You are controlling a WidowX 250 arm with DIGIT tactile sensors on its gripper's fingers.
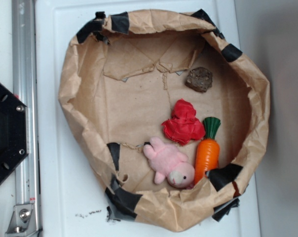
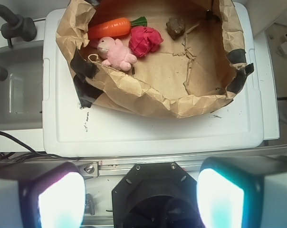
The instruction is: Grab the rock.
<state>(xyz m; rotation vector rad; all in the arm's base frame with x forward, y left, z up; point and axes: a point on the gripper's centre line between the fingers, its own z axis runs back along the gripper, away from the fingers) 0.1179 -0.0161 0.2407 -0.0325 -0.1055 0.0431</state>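
Note:
The rock [image 1: 199, 79] is a small dark brown, speckled chunk lying on the floor of the brown paper basin [image 1: 134, 103], at its upper right. In the wrist view the rock [image 2: 175, 26] shows near the top, far from my gripper [image 2: 141, 197]. The gripper is open, its two fingers [image 2: 60, 199] wide apart with nothing between them, high above the black robot base [image 2: 155, 194] and outside the basin. In the exterior view no part of the gripper shows.
A red crumpled paper wad [image 1: 183, 123], an orange carrot toy [image 1: 207, 153] and a pink plush animal [image 1: 168, 163] lie in the basin, below the rock. The basin's raised crinkled wall [image 1: 257, 113] rings them. A metal rail [image 1: 23, 98] runs beside the white tabletop [image 1: 65, 197].

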